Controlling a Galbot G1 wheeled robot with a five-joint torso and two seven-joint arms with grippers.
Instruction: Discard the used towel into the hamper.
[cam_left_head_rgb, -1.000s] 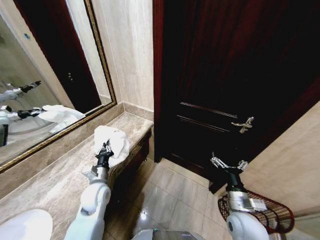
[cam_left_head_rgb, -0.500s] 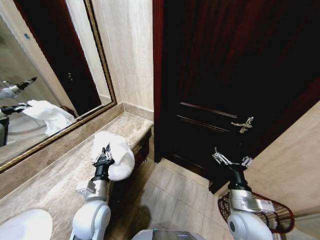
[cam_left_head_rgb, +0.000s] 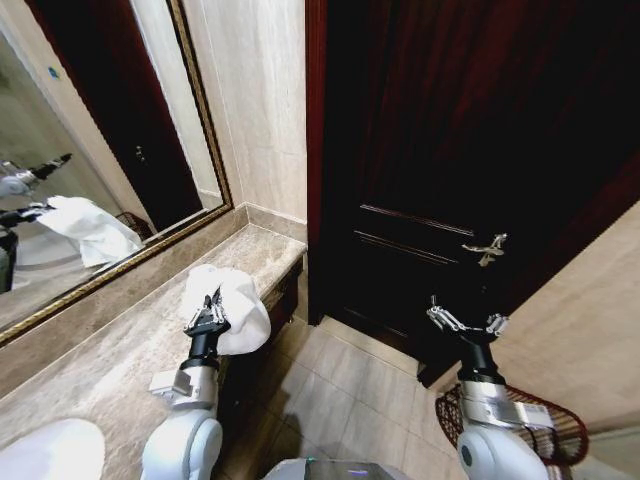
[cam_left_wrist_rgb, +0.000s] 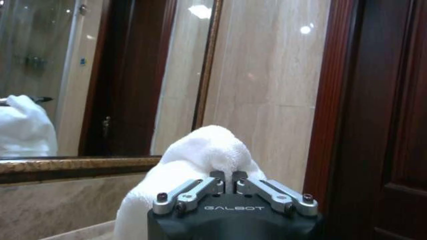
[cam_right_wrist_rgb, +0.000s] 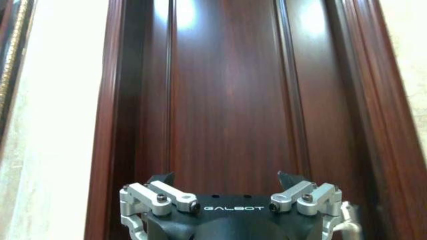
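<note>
Left end effector (cam_left_head_rgb: 207, 317) clamped on the towel (cam_left_head_rgb: 236, 305), fingers pinched together on a fold; white towel bunched and lifted above the far end of the table (cam_left_head_rgb: 100, 370), near its front edge. Mirror (cam_left_head_rgb: 70, 170) along the table's back edge reflects towel and arm. Right end effector (cam_left_head_rgb: 465, 322) spread wide, holding nothing, raised in front of the dark door (cam_left_head_rgb: 470, 150). Hamper (cam_left_head_rgb: 545, 425) on the floor at the robot's right, beside the right arm and partly hidden by it.
</note>
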